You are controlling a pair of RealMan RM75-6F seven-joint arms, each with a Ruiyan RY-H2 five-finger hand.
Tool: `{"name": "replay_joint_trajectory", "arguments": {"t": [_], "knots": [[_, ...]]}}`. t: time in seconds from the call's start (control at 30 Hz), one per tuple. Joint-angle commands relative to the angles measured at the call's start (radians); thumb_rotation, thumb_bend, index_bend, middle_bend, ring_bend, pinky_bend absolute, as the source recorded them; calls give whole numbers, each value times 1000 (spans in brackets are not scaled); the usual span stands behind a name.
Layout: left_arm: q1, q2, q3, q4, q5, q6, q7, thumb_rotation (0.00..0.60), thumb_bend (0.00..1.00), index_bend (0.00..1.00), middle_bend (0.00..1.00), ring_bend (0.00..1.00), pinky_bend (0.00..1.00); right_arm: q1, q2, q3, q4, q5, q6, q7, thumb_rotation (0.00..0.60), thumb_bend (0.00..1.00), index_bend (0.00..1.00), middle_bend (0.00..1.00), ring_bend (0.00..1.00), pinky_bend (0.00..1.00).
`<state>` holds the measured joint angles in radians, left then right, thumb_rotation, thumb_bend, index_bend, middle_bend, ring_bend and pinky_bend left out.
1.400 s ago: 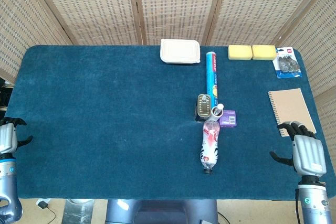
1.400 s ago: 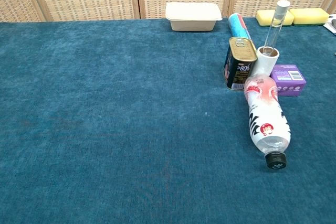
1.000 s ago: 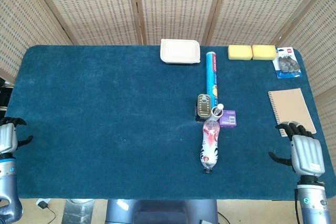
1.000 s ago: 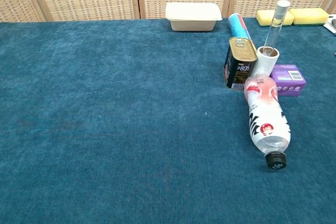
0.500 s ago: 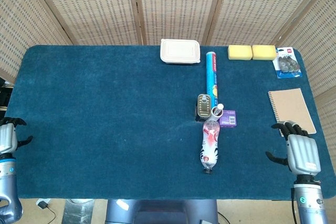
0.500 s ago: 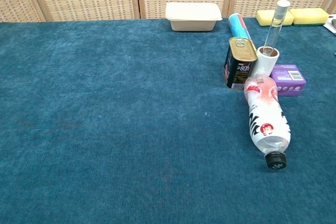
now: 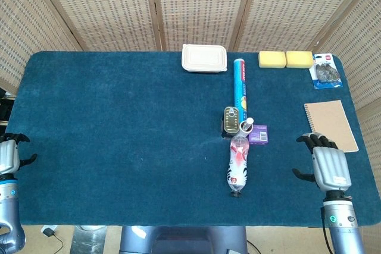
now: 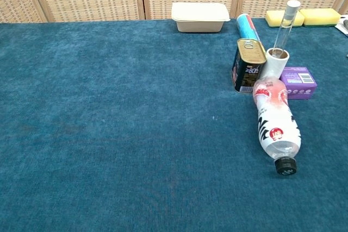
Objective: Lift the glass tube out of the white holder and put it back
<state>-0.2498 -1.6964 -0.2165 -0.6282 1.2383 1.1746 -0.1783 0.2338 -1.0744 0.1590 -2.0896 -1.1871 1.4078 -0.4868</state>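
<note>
A clear glass tube with a white cap stands tilted in the white holder, right of a tin can. From above the tube and holder sit near the table's middle right. My right hand hovers near the front right edge, well to the right of the holder, empty with its fingers apart. At the front left corner my left hand rests, also empty and spread. Neither hand shows in the chest view.
A plastic bottle lies on its side just in front of the holder, a purple box to its right, a blue tube behind the can. A notebook, yellow sponges, a blister pack and a lidded white container lie farther off.
My right hand has drifted left and a little forward over the table, away from the notebook's corner. The left hand, tube and holder have not moved.
</note>
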Motion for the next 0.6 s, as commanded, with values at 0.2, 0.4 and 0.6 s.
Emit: {"name": "replay_joint_trajectory", "arguments": {"t": [0.2,0.4,0.6], "knots": [[0,0,-1,0,-1,0,2,600,154,453,419,234,315,65,-36,32,-15,35,-30,-64,600,147,297,284,213,261],[0,-1,0,1,-1,-1,2,600,153,453,419,233,315,96,-65,43,-19,43,-35,-88,600,147,297,284,215,267],[1,-1,-1,1,-2,1,3,600,153,453,419,234,315,122,-99,61,2,48,-32,-81,600,147,297,296,226,279]]}}
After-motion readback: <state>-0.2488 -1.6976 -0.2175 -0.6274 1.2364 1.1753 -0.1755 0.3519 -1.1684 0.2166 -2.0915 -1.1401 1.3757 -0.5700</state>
